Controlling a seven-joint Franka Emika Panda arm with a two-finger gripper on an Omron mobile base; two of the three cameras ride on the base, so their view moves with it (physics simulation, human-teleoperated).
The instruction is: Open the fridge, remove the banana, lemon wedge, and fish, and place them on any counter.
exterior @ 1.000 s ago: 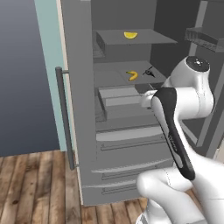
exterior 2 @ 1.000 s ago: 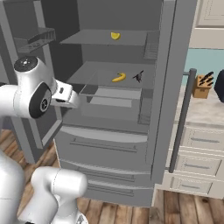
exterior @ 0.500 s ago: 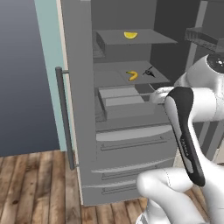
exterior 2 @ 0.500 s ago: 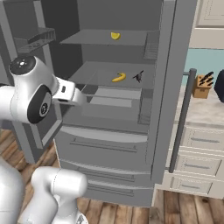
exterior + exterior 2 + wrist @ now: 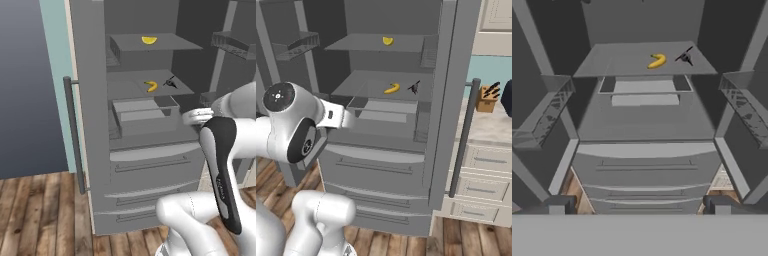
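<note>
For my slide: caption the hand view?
Open gripper faces open fridge; banana and fish share a shelf.

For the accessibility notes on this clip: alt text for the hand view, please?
Looking into the open fridge: a banana and a dark fish lie side by side on a grey shelf, drawers below, with the open gripper pointing at them, empty.

No text, label, brand, number or sign can be read on anything pictured.
</note>
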